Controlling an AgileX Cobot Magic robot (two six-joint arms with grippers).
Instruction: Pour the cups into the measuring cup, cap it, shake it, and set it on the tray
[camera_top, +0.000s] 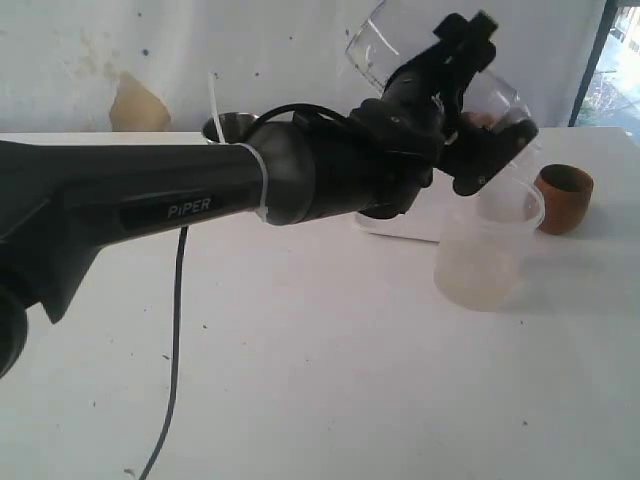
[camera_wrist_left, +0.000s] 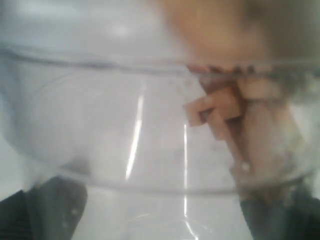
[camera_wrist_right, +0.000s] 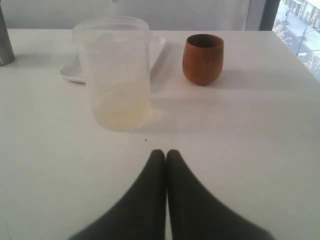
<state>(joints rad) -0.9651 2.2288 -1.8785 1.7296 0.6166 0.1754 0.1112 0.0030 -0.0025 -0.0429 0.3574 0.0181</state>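
My left gripper grips the clear measuring cup and holds it tilted in the air. The cup's lower end hangs over the mouth of a frosted plastic container. Tan pieces lie inside the clear wall, which fills the left wrist view between the gripper's dark fingers. The wooden cup stands right of the container. The steel tumbler shows behind the arm. The white tray is largely hidden by the arm. My right gripper is shut and empty above the table, facing the frosted container and wooden cup.
The long black left arm spans the table from the left. Its cable hangs down to the tabletop. In the right wrist view the tray lies behind the frosted container and the steel tumbler stands at the frame's edge.
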